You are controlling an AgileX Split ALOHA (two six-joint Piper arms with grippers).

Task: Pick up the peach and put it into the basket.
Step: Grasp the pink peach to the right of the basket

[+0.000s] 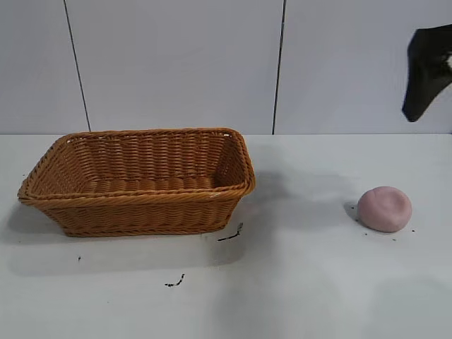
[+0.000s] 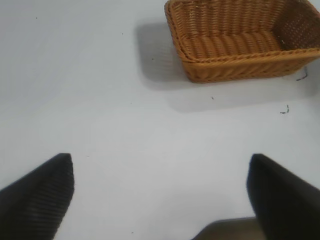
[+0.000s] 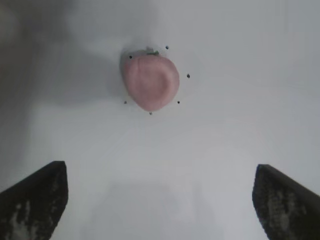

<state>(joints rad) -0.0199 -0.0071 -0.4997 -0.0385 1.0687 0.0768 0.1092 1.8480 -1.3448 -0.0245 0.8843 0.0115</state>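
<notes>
The pale pink peach (image 1: pixel 384 208) lies on the white table at the right; it also shows in the right wrist view (image 3: pixel 151 82), ahead of the jaws. The orange-brown wicker basket (image 1: pixel 141 212) stands at the left, empty; it also shows in the left wrist view (image 2: pixel 240 70). My right gripper (image 3: pixel 160 172) is open and empty, held above the table a way off the peach; part of that arm (image 1: pixel 427 70) shows high at the right edge. My left gripper (image 2: pixel 161 162) is open and empty over bare table, away from the basket.
The white table (image 1: pixel 296 282) carries a few small dark specks (image 1: pixel 230 234) in front of the basket and round the peach. A white panelled wall (image 1: pixel 176 63) stands behind the table.
</notes>
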